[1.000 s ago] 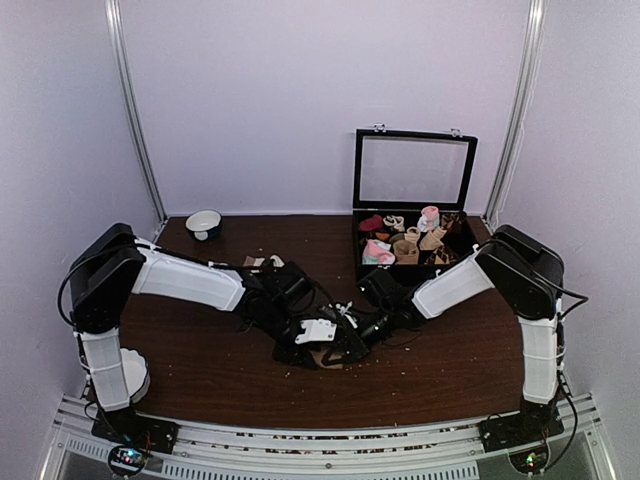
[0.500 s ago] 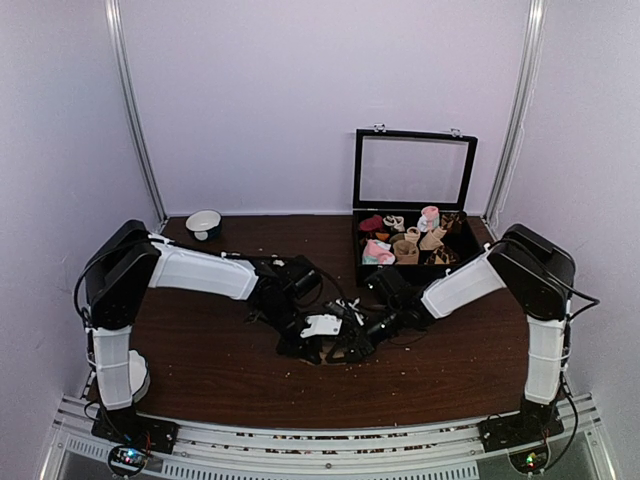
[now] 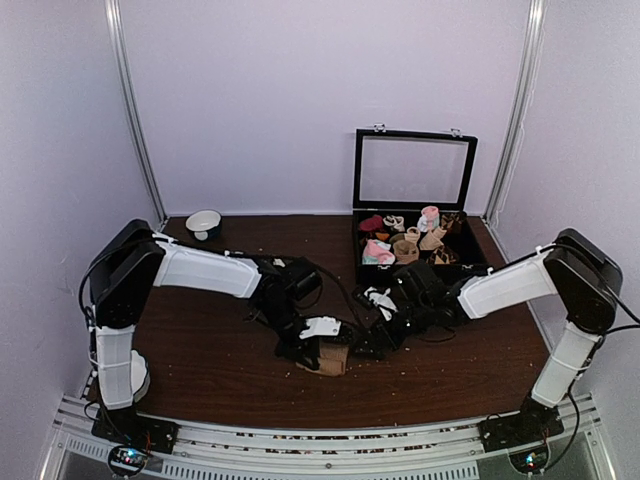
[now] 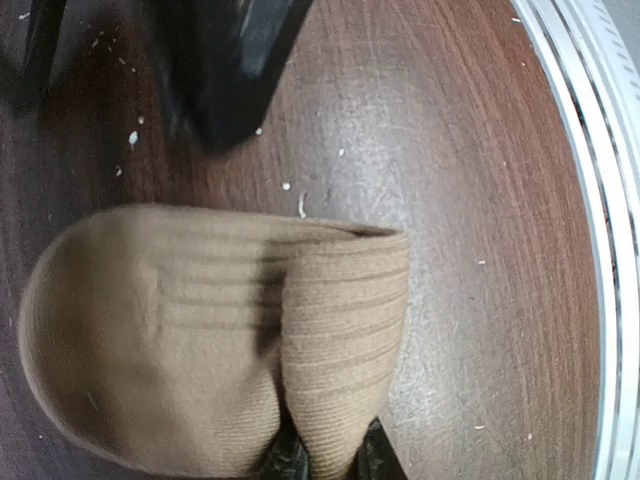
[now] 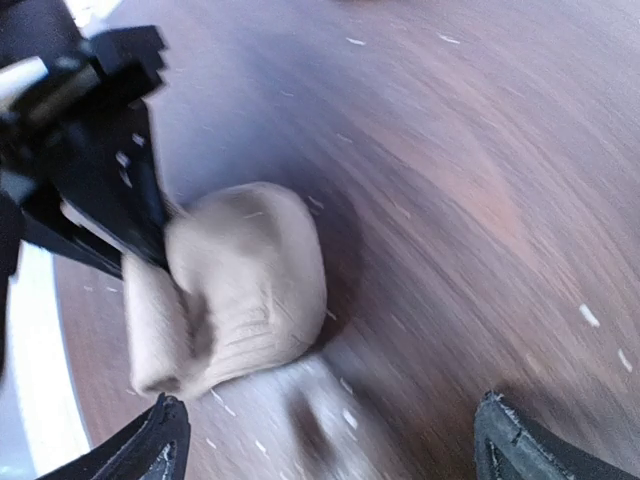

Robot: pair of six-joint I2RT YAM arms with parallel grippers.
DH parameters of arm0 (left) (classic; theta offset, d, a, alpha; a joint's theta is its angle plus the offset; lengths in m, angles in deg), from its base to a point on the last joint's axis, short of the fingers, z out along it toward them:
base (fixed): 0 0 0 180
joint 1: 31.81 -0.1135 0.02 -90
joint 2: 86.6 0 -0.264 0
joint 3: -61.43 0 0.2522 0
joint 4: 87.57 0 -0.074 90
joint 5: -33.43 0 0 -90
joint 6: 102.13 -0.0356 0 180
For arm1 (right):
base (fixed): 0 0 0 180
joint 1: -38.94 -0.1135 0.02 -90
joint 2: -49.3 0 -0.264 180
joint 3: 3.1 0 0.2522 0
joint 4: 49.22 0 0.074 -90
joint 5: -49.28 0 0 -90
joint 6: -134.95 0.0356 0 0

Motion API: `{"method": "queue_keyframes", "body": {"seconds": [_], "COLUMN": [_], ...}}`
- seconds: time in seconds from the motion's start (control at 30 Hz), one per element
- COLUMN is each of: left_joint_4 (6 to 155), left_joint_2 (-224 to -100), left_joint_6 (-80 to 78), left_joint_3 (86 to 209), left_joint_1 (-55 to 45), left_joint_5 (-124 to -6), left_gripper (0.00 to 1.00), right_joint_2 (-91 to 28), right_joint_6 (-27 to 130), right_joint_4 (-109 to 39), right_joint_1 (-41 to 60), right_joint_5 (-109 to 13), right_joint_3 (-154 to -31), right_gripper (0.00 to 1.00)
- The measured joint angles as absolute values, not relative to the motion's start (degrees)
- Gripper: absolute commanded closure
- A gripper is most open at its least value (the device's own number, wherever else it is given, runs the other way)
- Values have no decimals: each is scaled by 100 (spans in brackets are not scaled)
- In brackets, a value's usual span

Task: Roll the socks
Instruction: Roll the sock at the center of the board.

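Left edge: my left arm [image 3: 200, 270] runs from its base at the near left corner out to the middle of the worktop [image 3: 190, 345], its shoulder close to the side wall.
Far left corner: a white bowl [image 3: 204, 222] sits by the back wall, well apart from both my tools.
Room on the left: a broad stretch of brown wood, dotted with pale crumbs, shows between the bowl, my left arm and the near edge.
Left tool [image 4: 327, 463]: clenched on the socks, low to the wood, nipping a fold at the bundle's rim.
Socks [image 4: 190, 330]: one tan bundle lying on the worktop near the middle, toward the near edge. A ribbed flap is folded over the rounded body.
Near edge: the metal rail [image 4: 600, 200] borders the worktop, with a strip of wood showing between it and the ribbed flap.
Right tool [image 5: 342, 445]: released, fingers spread wide with nothing between them. It sits just beside the socks on their right, apart from them.
Far right: a black box [image 3: 462, 262] stands with its glass lid [image 3: 413, 170] upright, and small rolled items fill its compartments. My right arm [image 3: 505, 285] passes just in front of it.
Right edge: my right elbow sits close to the side wall.
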State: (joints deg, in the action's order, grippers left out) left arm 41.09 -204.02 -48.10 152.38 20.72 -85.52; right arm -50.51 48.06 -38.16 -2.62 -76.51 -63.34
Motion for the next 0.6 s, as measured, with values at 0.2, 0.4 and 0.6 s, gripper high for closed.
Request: {"method": "queue_keyframes", "body": {"seconds": [0.2,0.4,0.6], "left_joint_4": [3785,3626,3033], "left_joint_2": [-20525,-20579,-20890], "left_joint_6": [-4589,-4517,-4460], "left_joint_3": [15481,15610,16130], "left_joint_1": [2068,2114,2127], "left_joint_5": [-8488,-8412,-8434], "left_gripper": [95,95,94], "right_joint_2": [-4254,-2977,-2678], "right_joint_6": [5057,5855,6161], "right_joint_4": [-4312,-5745,-6812], "right_joint_1": [-247,-232,-341], "right_joint_5": [-6831,-5885,-5944], "right_joint_3": [-5385,-4238,-3641], "right_gripper": [0,0,0]}}
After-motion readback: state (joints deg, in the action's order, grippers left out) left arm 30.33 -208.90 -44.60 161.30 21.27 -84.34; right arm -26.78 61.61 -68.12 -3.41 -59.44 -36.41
